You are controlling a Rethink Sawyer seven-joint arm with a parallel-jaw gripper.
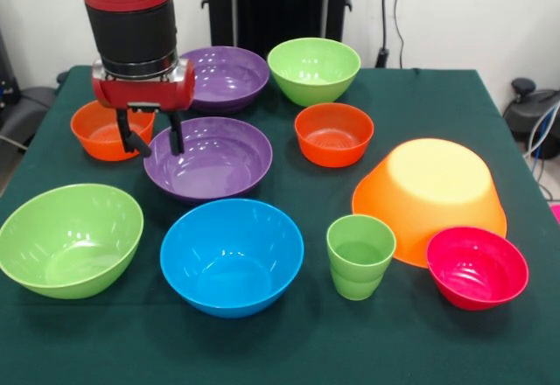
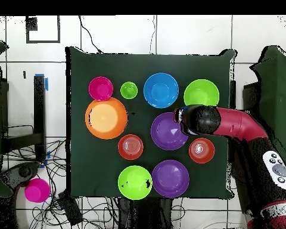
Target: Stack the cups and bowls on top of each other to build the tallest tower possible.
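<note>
On the dark green counter (image 1: 289,350), seen from the front, the nearest row is made up of a lime-green bowl (image 1: 70,239) at the left, the blue bowl (image 1: 232,255) beside it, the light-green cup (image 1: 360,255) standing upright further right, and the pink-red bowl (image 1: 477,267) at the right end. Just behind the cup and the pink-red bowl, the large orange bowl (image 1: 430,197) is seen turned upside down, its rim close against both. In the middle band, a purple bowl (image 1: 208,157) is placed left of centre, with one small orange-red bowl (image 1: 333,134) to its right and the other orange-red bowl (image 1: 109,129) at its left, partly hidden by the arm. The hand (image 1: 154,140) is held just over the left rim of that purple bowl, between it and the left orange-red bowl; its two dark fingers (image 1: 176,133) are spread apart and nothing is gripped between them. Farthest back, the second purple bowl (image 1: 226,77) and the second lime-green bowl (image 1: 313,69) are set side by side. No bowl is stacked on another. In the overhead view, the red arm (image 2: 241,126) is seen reaching in from the right edge over the counter, and a pink object (image 2: 36,190) is seen lying off the counter at the lower left.
</note>
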